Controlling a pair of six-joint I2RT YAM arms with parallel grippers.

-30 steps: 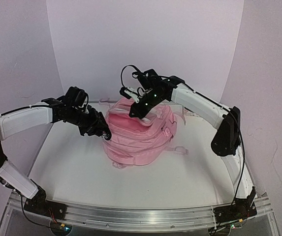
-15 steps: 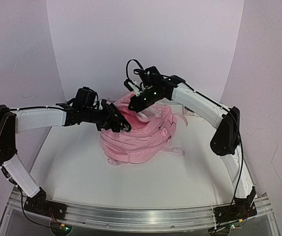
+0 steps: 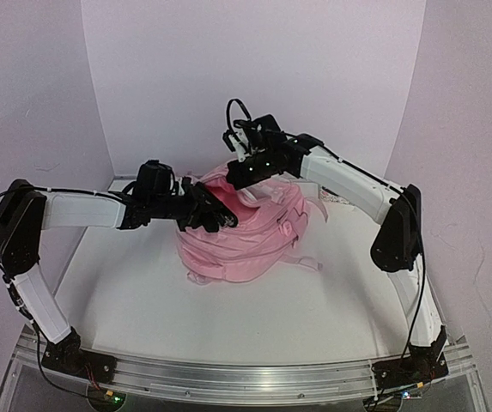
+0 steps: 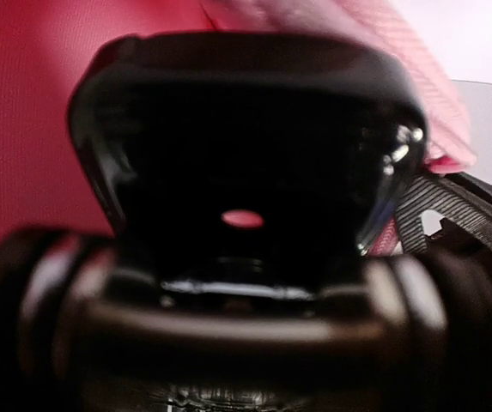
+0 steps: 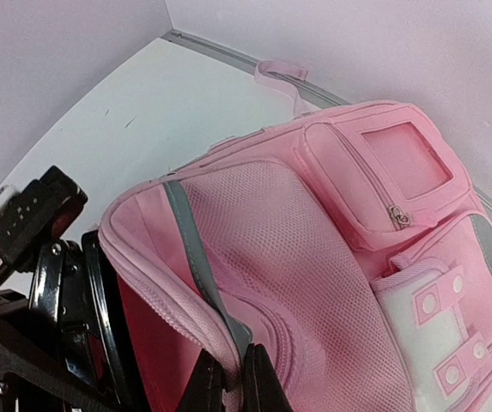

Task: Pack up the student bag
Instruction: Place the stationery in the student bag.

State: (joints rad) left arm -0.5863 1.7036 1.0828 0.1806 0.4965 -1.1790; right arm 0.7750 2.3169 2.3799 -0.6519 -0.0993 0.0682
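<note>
The student bag (image 3: 246,249), soft pink with a grey reflective strip, mesh panel and zipped front pockets, slumps on the counter (image 3: 314,318) between my arms, its main mouth pulled open. My right claw (image 5: 227,383), nearly closed, pinches the bag's mouth rim and lifts it, while my left claw (image 3: 220,215), at that mouth, grips a glossy black object (image 4: 246,146) I cannot identify. Packing seems midway: the object is not yet released inside, and zipping remains.

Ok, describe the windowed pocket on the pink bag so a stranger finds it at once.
Start at the pink student bag in the middle of the white table. On its outer face, beside the mesh panel, sits a small zipped pocket. It alone has a rectangular window; the neighbouring white patch has round studs instead.
</note>
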